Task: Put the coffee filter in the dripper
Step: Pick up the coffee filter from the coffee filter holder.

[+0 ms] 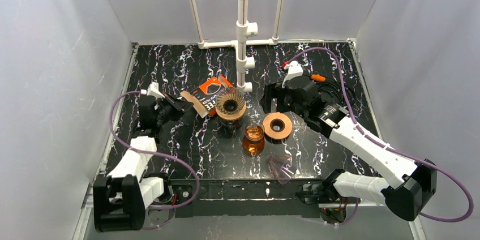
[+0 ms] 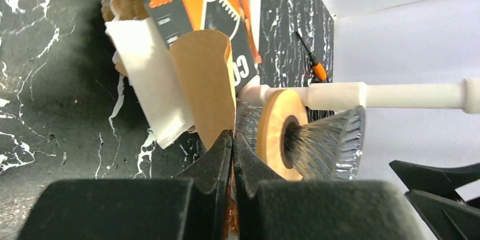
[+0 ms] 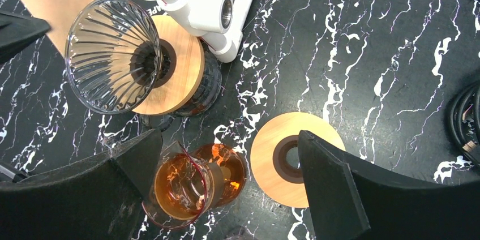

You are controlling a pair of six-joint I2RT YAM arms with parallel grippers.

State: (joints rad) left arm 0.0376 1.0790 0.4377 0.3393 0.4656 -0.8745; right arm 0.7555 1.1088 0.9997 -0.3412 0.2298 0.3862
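Observation:
My left gripper (image 1: 184, 106) is shut on the lower edge of a brown paper coffee filter (image 1: 193, 103), which stands up from the closed fingertips in the left wrist view (image 2: 204, 81). The dripper (image 1: 231, 104) is a clear ribbed glass cone with a wooden collar (image 2: 274, 132), sitting on a glass vessel just right of the filter. The filter is beside the dripper, not in it. In the right wrist view the dripper (image 3: 110, 53) is empty, with the filter (image 3: 39, 2) at its far left. My right gripper (image 1: 271, 99) is open and empty, right of the dripper.
An orange-and-black filter box (image 1: 210, 90) lies behind the dripper, with white paper (image 2: 150, 81) at its open end. An amber glass (image 1: 253, 138) and a loose wooden ring (image 1: 278, 126) sit below my right gripper (image 3: 227, 141). A white pipe stand (image 1: 243, 25) rises behind. A clear funnel (image 1: 281, 167) lies near the front.

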